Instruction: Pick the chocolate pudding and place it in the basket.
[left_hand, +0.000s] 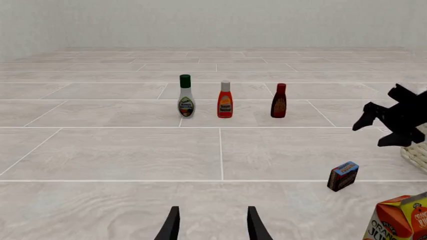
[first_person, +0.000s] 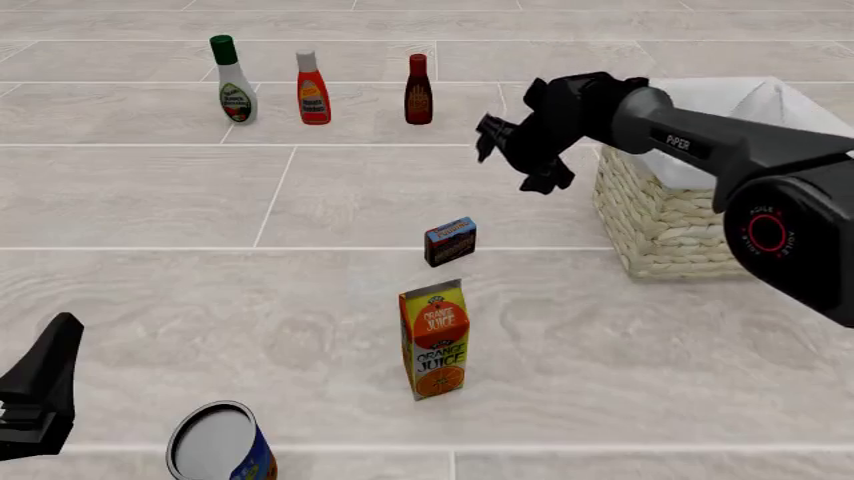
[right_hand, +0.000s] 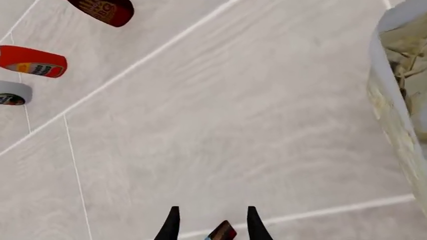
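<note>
We see the chocolate pudding (first_person: 451, 241) standing on the table (first_person: 334, 200), just beyond the orange juice carton (first_person: 434, 340) and well left of the basket (first_person: 674, 205). Our right gripper (first_person: 518, 160) hangs in the air above and beyond it, fingers parted and holding nothing, though only its tips show in the wrist view. Our left gripper (left_hand: 211, 225) sits low at the near left, also open and empty.

We see bright, even, diffuse light with no clear source; the pale grey tiled table (first_person: 160, 200) shows almost no shadows or glare, and renders stay sharp throughout.
</note>
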